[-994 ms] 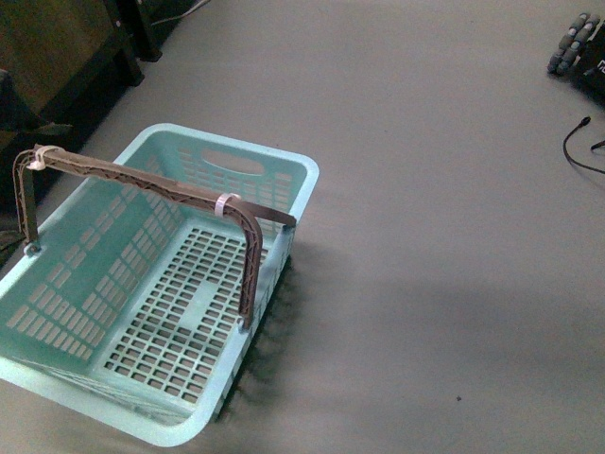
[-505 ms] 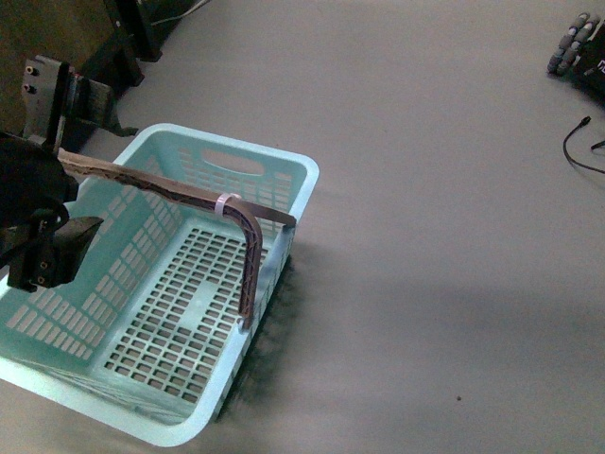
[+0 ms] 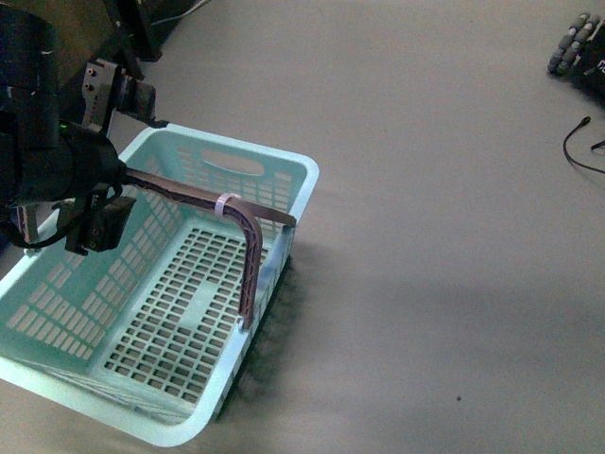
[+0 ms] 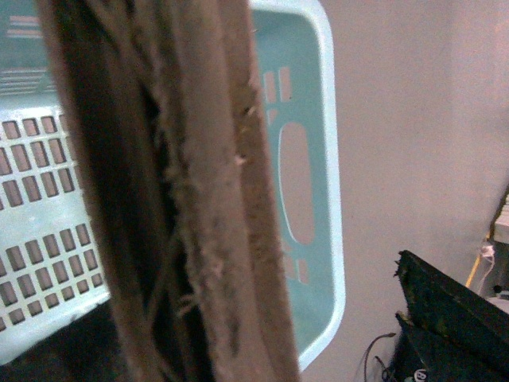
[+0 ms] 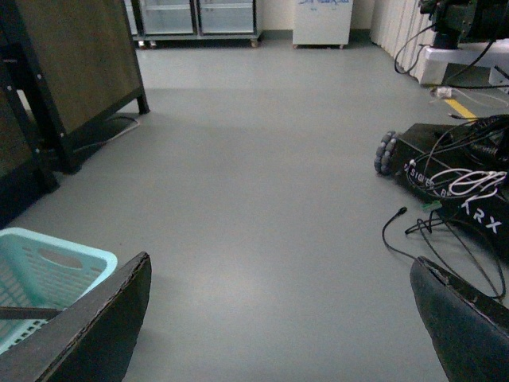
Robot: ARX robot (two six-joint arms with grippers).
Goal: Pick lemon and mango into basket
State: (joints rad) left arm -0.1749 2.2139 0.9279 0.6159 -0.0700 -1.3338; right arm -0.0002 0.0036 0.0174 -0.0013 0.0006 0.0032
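From the front camera I count one basket (image 3: pixel 307 175), carrying one handle (image 3: pixel 251 265) with one white tie (image 3: pixel 227 203) showing. I also count one arm (image 3: pixel 43 142) and one black cable (image 3: pixel 573 144) on the floor (image 3: pixel 425 284) there.

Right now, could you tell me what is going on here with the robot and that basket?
The robot's left gripper hangs over the turquoise basket. Its jaws stand apart on either side of the brown handle, near the middle of the handle's top bar, and are not closed on it. The basket is empty, and no lemon or mango shows in any view. The right gripper is open, holds nothing and faces the grey floor.
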